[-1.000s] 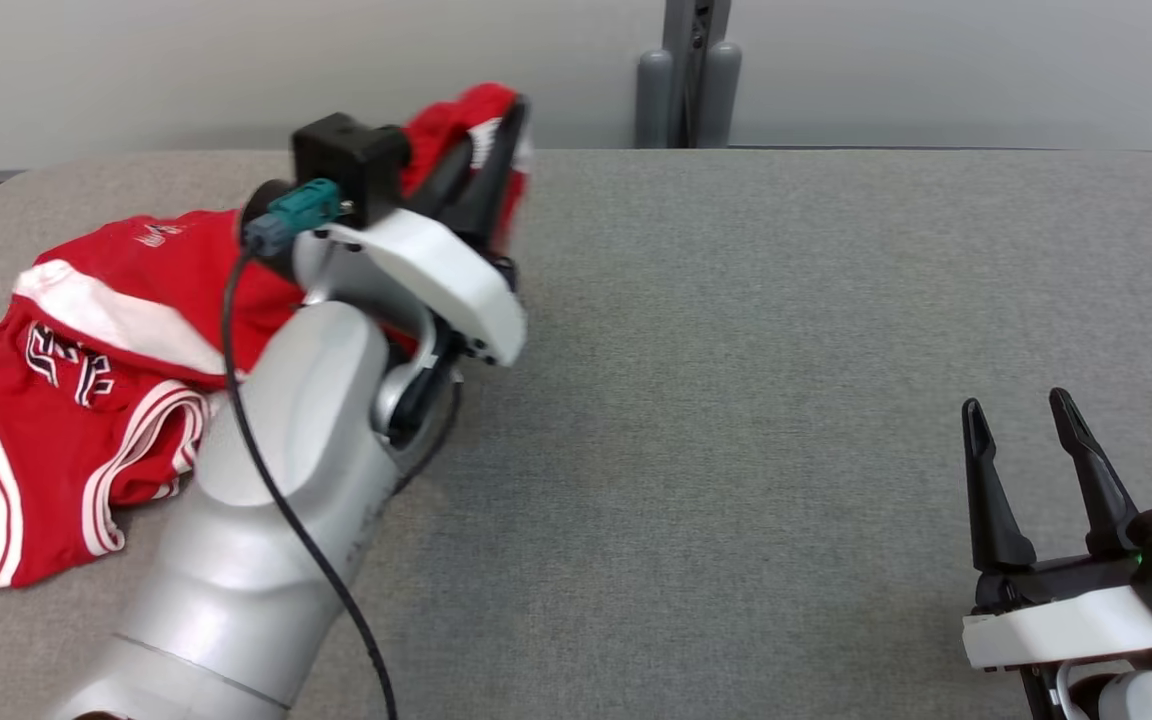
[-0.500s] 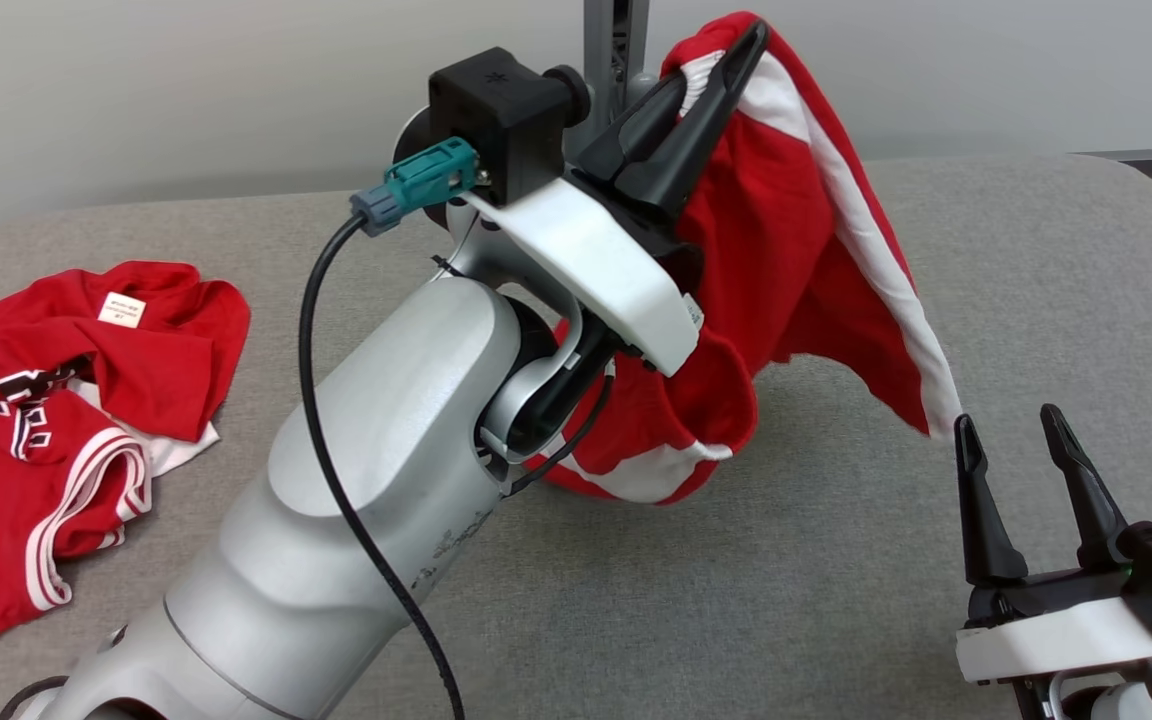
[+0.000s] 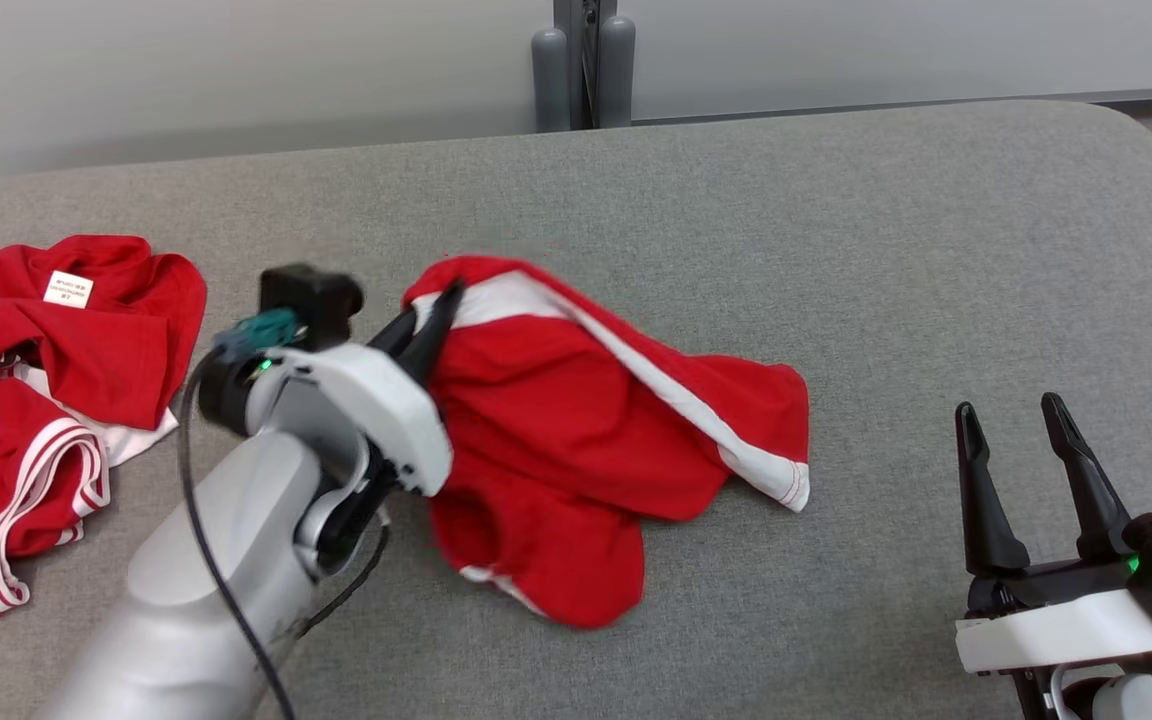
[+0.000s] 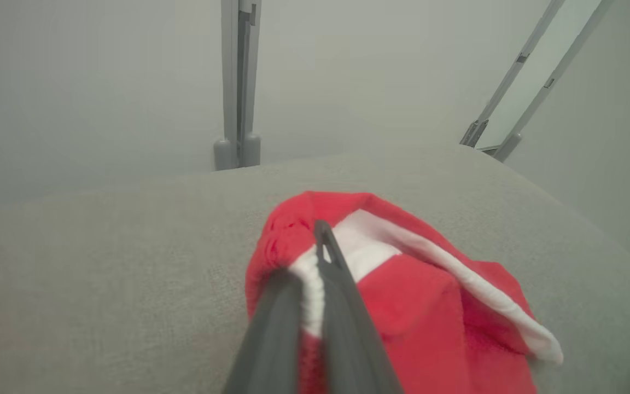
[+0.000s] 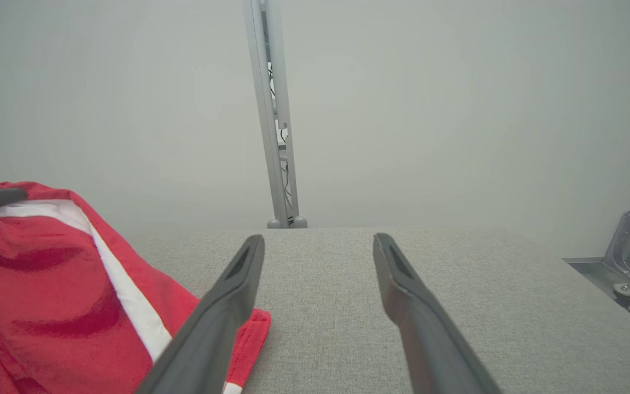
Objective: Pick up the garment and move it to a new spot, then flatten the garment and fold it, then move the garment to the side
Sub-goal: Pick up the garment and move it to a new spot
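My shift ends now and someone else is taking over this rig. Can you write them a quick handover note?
Left gripper: shut on the white-banded edge of the red garment, low over the grey table.
Right gripper: open and idle at the table's right, apart from the garment.
Things: the garment lies crumpled mid-table. A pile of other red clothes sits at the table's left.
Done: the pick-up and the move to a new spot, it seems.
Left: release, flatten, fold, then move it aside.
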Available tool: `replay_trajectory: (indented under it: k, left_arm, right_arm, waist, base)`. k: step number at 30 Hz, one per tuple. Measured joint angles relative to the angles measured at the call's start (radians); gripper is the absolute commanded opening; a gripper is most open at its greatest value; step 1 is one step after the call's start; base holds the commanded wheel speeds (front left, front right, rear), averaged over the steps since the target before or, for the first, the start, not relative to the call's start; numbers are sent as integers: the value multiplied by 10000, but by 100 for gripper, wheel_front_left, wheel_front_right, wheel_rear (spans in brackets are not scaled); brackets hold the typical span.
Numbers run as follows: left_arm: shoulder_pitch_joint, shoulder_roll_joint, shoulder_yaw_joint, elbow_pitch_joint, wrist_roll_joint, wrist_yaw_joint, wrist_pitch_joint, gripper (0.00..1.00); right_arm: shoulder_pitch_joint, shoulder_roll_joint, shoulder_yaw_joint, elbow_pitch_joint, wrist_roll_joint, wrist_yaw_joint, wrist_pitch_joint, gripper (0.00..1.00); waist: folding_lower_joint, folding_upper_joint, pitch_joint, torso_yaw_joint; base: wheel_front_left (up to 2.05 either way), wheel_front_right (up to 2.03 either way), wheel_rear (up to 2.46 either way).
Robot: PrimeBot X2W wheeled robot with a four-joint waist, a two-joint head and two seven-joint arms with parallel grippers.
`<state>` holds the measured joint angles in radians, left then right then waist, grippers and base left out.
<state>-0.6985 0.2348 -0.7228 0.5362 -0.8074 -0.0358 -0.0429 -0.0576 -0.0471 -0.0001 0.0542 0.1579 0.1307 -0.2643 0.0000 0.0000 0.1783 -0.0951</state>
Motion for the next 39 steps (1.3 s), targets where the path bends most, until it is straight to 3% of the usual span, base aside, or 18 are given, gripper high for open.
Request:
replay_trajectory:
  k: [8, 19, 29, 30, 31, 32, 33, 39]
  left_arm:
    - [477, 201, 132, 1509, -180, -261, -734, 0]
    - [820, 63, 203, 3764, -117, -217, -1676, 0]
    - [1036, -293, 407, 4794, -309, -598, -2090, 2]
    - [1067, -324, 416, 4859, -313, -612, -2104, 17]
    - [1102, -370, 422, 4920, -313, -635, -2128, 44]
    - [1142, -424, 443, 4953, -316, -683, -2132, 93]
    - [1173, -476, 479, 4961, -347, -698, -2142, 100]
    - [1180, -527, 639, 4763, -353, -834, -2173, 100]
  right_arm:
    - [-57, 0, -10, 73, -12, 0, 0, 100]
    - [-137, 0, 251, 199, -79, 0, -2, 100]
    - [-1, 0, 284, 353, -109, 0, 0, 100]
    - [12, 0, 301, 372, -109, 0, 0, 100]
    - [19, 0, 318, 395, -111, 0, 0, 100]
    - [23, 0, 332, 408, -111, 0, 0, 100]
    - [33, 0, 339, 418, -111, 0, -2, 100]
    - [75, 0, 343, 464, -125, 0, 0, 100]
  waist:
    - [0, 0, 64, 94]
    - [1, 0, 31, -44]
    - [0, 0, -207, -109]
    - [0, 0, -238, -112]
    - [0, 0, -267, -113]
    - [0, 0, -298, -112]
    - [1, 0, -330, -109]
    - [0, 0, -454, -54]
  base:
    - [0, 0, 0]
    - [0, 0, 0]
    - [0, 0, 0]
    - [0, 0, 0]
    - [0, 0, 0]
    - [0, 0, 0]
    - [0, 0, 0]
    - [0, 0, 0]
